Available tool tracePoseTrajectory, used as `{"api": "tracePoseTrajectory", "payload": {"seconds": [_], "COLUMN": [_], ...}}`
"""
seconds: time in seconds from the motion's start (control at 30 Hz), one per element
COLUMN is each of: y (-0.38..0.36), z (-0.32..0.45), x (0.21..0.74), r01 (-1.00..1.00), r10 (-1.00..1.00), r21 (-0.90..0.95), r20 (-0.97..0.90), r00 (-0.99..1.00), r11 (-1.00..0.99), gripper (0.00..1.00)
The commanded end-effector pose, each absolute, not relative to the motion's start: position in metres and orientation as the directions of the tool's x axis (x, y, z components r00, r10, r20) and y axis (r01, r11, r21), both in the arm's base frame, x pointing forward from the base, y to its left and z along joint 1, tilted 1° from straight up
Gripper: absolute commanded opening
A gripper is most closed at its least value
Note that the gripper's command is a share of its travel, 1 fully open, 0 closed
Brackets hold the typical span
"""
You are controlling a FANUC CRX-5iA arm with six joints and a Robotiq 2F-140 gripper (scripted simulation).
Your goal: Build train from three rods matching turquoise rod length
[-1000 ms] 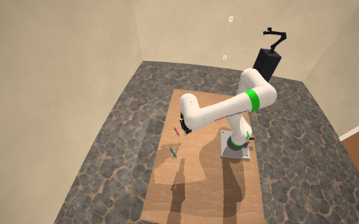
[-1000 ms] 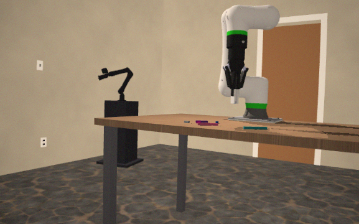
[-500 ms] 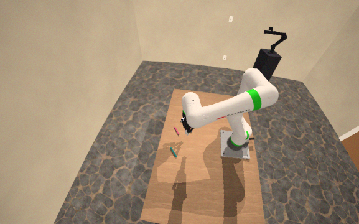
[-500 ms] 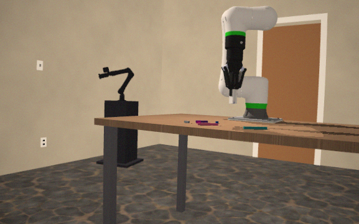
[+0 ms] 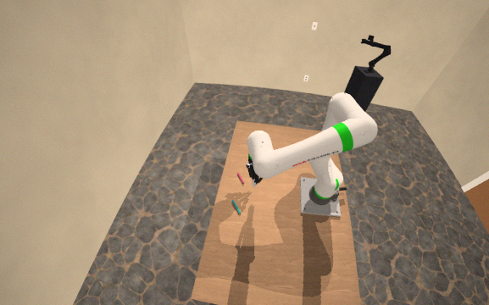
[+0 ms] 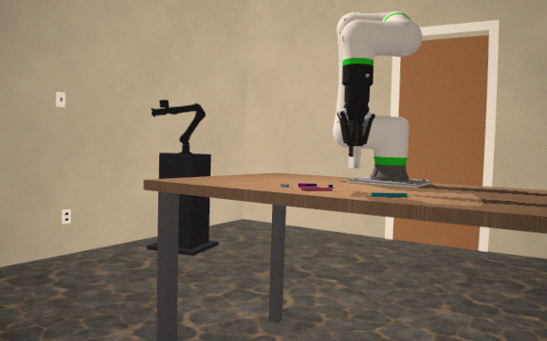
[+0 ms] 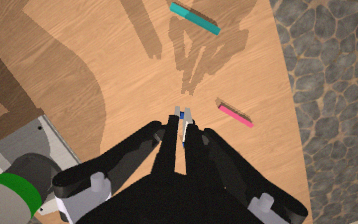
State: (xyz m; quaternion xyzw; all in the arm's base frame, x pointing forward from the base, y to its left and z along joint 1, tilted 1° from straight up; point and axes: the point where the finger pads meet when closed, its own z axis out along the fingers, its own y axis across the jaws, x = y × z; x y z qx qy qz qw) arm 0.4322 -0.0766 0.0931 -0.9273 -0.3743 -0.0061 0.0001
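My gripper [image 7: 181,114] hangs well above the wooden table and is shut on a small blue rod [image 7: 182,116], which shows between the fingertips in the wrist view. In the exterior view the gripper [image 6: 352,151] points straight down. The turquoise rod [image 7: 194,18] lies flat on the table, also seen in the top view [image 5: 236,207] and the exterior view [image 6: 389,194]. A pink rod [image 7: 235,115] [image 5: 241,178] lies near the table's edge. In the exterior view a pink rod [image 6: 317,188], a dark magenta or purple rod [image 6: 307,185], a grey rod [image 6: 284,185] and a small blue piece [image 6: 331,186] lie close together.
The arm's grey base plate [image 5: 320,203] is bolted to the table beside the rods. The table edge and stone floor [image 7: 330,100] run close to the pink rod. A black pedestal with a camera arm [image 5: 364,82] stands beyond the table.
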Motion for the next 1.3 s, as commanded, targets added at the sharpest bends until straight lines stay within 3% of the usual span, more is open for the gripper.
{"api": "tracePoseTrajectory", "payload": {"seconds": [0.0,1.27], "y": [-0.077,-0.078], "z": [0.076,0.037], "x": [0.433,0.434], "r01": [0.694,0.694], "r10": [0.694,0.694], "r21": [0.005,0.005], "r20": [0.012,0.012], "r00": [0.720,0.720], "r11": [-0.720,-0.720], "gripper": [0.03,0.03]}}
